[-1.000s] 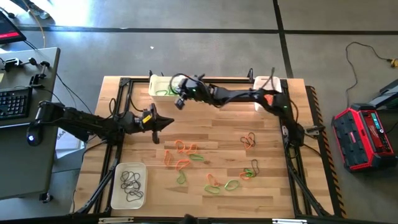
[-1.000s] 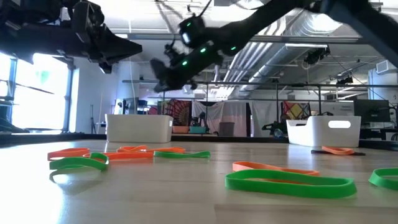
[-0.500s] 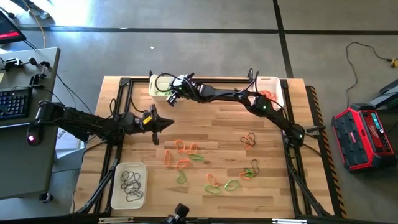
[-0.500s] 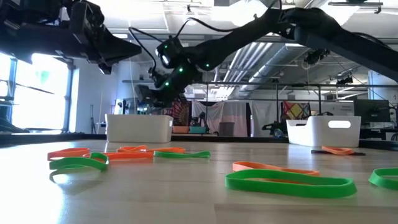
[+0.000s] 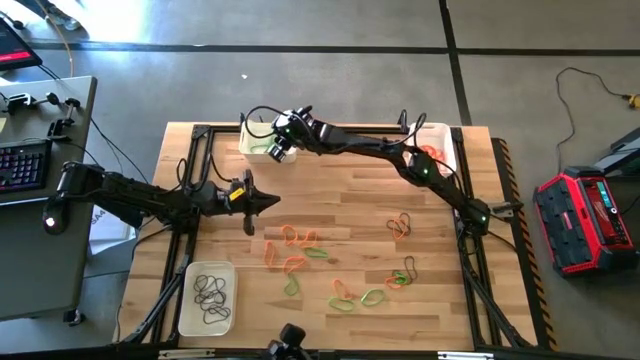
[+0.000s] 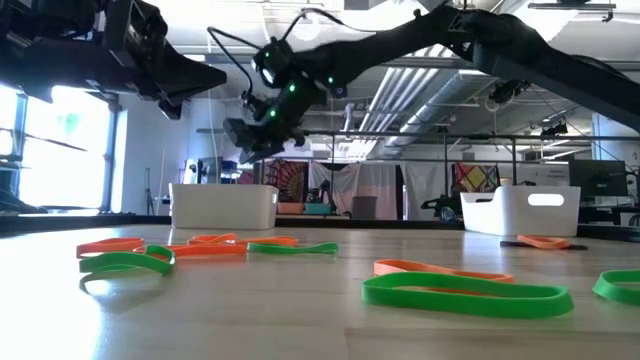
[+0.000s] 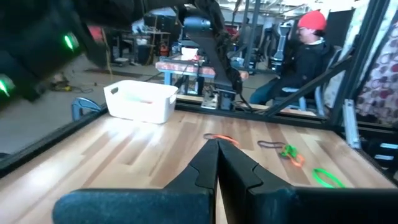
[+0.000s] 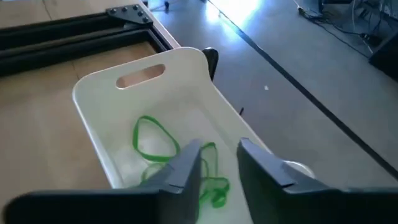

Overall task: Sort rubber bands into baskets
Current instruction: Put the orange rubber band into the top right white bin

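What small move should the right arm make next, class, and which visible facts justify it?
Probably lift the right gripper clear of the far-left basket and swing back toward the loose rubber bands mid-table. Its fingers stand apart over the basket with nothing between them, green bands already lie inside, and many bands remain unsorted.

Green rubber bands (image 8: 155,146) limp inside white basket (image 8: 93,93).

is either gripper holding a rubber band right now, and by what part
Nothing is held. The right gripper hangs open over the basket of green bands; the left gripper is shut, empty.
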You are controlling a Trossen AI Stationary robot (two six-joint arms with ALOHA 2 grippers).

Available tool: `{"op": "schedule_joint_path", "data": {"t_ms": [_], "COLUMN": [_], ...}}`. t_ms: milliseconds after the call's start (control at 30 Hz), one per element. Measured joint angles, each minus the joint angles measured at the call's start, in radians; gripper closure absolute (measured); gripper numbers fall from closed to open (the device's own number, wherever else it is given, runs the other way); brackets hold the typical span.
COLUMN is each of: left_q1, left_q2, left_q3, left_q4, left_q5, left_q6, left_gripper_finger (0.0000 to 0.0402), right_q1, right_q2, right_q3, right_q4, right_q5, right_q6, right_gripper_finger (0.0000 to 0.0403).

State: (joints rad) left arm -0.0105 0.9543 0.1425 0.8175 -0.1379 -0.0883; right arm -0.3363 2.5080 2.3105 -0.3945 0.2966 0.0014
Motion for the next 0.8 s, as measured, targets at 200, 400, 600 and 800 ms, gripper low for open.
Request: {"op": "schedule_joint_path", "data": {"t_ms": [200,400,600,800], "left_q1": [0.000,0.000,0.000,0.000], "left_q2": [0.000,0.000,0.000,0.000], "left_q3": [0.000,0.001,0.001,0.001], "left_q4": [-0.002,-0.006,-0.019,-0.017], "left_q5": [0.006,0.051,0.061,0.093], "left_q6": [-0.006,-0.033,-0.040,-0.040], "left_gripper_finger": [0.0401,0.0401,0.0401,0.0401], "right_q1": [-0.008,-0.012,0.026,0.039], "right_q2": [-0.004,-0.010,-0.014,-0.017], "right_q3": [0.045,0.029,-0.004,-0.004], "right_q4": [-0.045,-0.148,-0.089,-0.080], "right_q5": [-0.015,-0.016,-0.024,-0.019], "right_q6": [-0.014,-0.001,-0.002,-0.009], "right_gripper_finger": [0.0392,0.0401,0.0403,0.0403]}}
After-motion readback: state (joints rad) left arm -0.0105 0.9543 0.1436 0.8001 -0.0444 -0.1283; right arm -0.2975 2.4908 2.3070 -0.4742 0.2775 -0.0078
